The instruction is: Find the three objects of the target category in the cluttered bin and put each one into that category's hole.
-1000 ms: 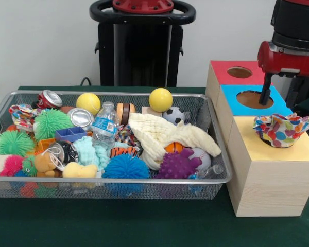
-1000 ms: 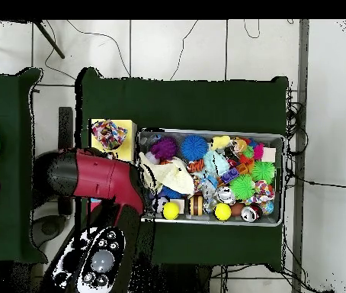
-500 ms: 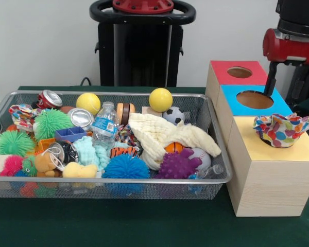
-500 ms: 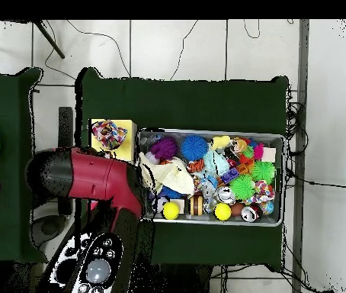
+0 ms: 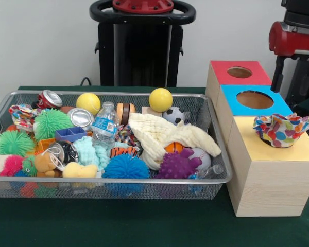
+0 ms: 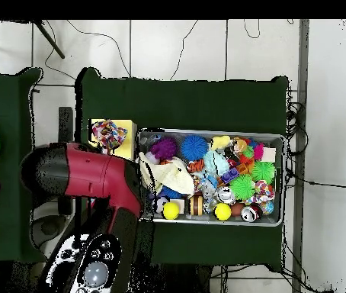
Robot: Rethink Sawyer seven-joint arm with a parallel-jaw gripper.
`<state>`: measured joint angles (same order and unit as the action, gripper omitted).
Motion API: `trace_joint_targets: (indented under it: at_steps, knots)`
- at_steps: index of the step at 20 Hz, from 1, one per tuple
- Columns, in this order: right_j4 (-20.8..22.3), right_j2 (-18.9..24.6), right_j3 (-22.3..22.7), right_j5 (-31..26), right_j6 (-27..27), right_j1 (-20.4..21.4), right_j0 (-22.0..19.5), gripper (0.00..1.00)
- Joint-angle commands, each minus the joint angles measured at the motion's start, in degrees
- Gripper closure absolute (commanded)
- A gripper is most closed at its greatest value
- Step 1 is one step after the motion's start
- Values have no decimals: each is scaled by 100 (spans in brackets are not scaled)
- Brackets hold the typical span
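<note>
A row of three wooden boxes stands right of the bin, with a red top (image 5: pixel 222 73), a blue top (image 5: pixel 278 107) and a yellow top (image 5: pixel 247 139), each with a round hole. A heart-patterned cloth (image 5: pixel 283 128) sits bunched on the yellow box's hole, also seen from overhead (image 6: pixel 109 134). A similar patterned cloth (image 5: pixel 21 114) lies at the bin's far left. A cream muslin cloth (image 5: pixel 165 135) is draped over toys in the bin. My gripper (image 5: pixel 276 80) hangs above the far right of the blue box, holding nothing that I can see.
The wire mesh bin (image 5: pixel 113 185) is packed with spiky balls, yellow balls, cans, a water bottle (image 5: pixel 104 123) and soft toys. In the overhead view the red arm (image 6: pixel 84 174) covers the red and blue boxes. Green cloth covers the table (image 5: pixel 144 226).
The gripper has risen from above the blue box and drifted right. The patterned cloth on the yellow box and the bin's contents have not moved.
</note>
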<state>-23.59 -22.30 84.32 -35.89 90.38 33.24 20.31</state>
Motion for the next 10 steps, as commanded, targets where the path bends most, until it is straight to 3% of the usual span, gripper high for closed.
trace_joint_targets:
  at_steps: [1, 10]
  knots:
    - [134, 472, 29, -68, 935, 44, -206, 0]
    - [200, 601, 51, 268, 768, 42, -290, 0]
